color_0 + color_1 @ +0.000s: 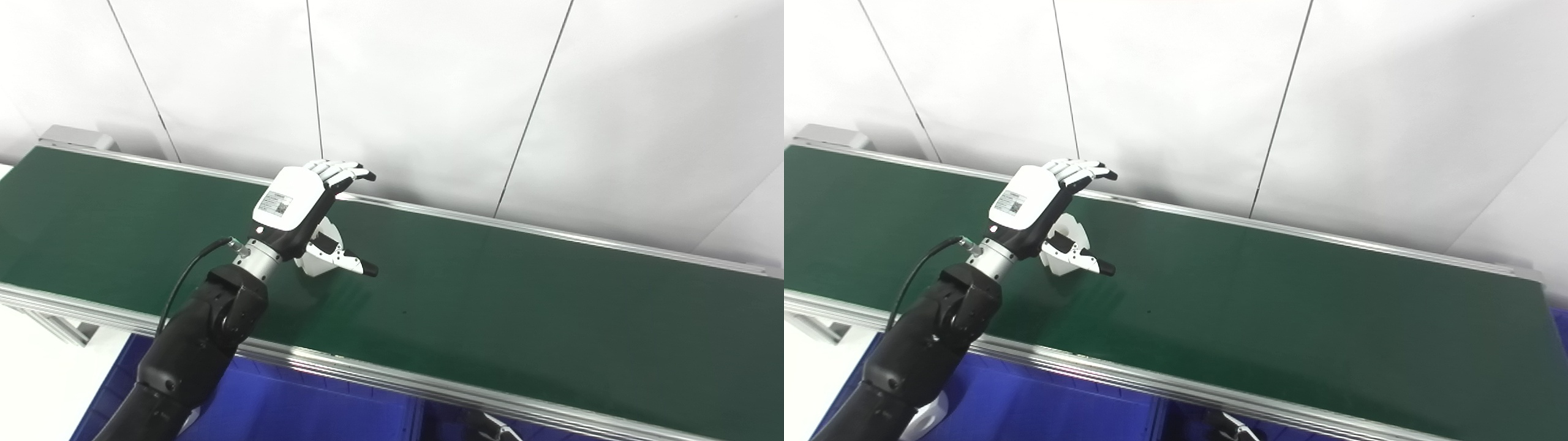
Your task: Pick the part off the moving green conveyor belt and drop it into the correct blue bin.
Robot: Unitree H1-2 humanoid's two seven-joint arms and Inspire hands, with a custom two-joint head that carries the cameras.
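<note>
The green conveyor belt (520,306) runs from the left to the lower right. My left hand (300,205) hovers over its left-middle part, palm down and open, fingers stretched toward the far rail and thumb (349,262) pointing right. A white, notched, disc-like part (1070,229) lies on the belt under the palm, between thumb and fingers, largely hidden by the hand. Nothing is closed on it. A small white and grey sliver (493,427) at the bottom edge looks like part of my right hand; too little shows to tell its state.
Blue bins (288,404) sit below the belt's near aluminium rail (380,375), with a divider wall (418,419) between two of them. A white panelled wall stands right behind the far rail (551,229). The belt's left end has a grey housing (76,136).
</note>
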